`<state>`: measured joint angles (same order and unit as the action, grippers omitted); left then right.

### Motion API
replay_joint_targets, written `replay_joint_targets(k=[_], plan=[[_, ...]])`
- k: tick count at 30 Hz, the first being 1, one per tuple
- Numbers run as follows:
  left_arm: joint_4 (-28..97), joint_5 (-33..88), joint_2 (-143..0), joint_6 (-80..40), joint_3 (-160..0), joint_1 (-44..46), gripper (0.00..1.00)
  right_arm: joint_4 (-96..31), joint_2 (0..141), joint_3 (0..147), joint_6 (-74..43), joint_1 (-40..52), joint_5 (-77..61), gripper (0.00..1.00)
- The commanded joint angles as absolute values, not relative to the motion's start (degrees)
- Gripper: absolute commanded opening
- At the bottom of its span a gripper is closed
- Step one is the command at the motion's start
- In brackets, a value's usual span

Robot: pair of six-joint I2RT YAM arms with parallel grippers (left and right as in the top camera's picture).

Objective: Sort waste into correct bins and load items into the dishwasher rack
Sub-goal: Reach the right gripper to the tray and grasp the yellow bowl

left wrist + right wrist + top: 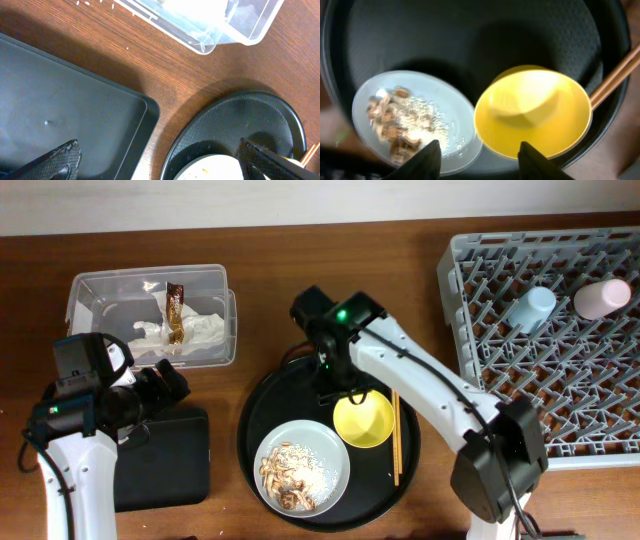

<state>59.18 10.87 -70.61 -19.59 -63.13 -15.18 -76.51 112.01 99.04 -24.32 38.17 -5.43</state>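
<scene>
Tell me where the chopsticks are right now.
In the overhead view, the chopsticks lie on the round black tray, along its right side, just right of the yellow bowl.

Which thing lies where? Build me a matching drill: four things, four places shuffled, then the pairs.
Things:
1. pink cup
2. snack wrapper
3. food scraps
4. chopsticks

Places:
A. on the grey plate
B. on the round black tray, beside the yellow bowl
C. in the dishwasher rack
D. in the clear tub

Pairs: 1-C, 2-D, 3-A, 4-B
</scene>
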Motion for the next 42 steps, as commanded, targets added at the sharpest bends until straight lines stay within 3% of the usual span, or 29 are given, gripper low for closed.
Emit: replay_joint_targets(k=[1,4,17,22,42], plan=[[59.2,10.7,-70.0,-20.3,-63.9,-15.4,0.99,-71.0,111.0,93.5,-32.6,39.2,-3.0,0.47],[59.2,10.7,-70.0,-20.3,-63.9,-15.4,0.99,-66.8,111.0,89.4,-36.2,39.5,-3.0,0.39],[59.2,10.7,-70.0,-20.3,-63.9,-15.4,0.99,-57.4,111.0,80.0,-45.0,41.9,-2.9,0.39],[59.2,10.7,-70.0,-20.3,-63.9,-15.4,0.99,-56.1,111.0,80.0,-45.6,42.7,-2.8,0.24],[59.2,10.7,-70.0,-20.3,-63.9,-15.4,1.0,-55.7,111.5,79.9,-47.3,42.8,2.2,0.24]])
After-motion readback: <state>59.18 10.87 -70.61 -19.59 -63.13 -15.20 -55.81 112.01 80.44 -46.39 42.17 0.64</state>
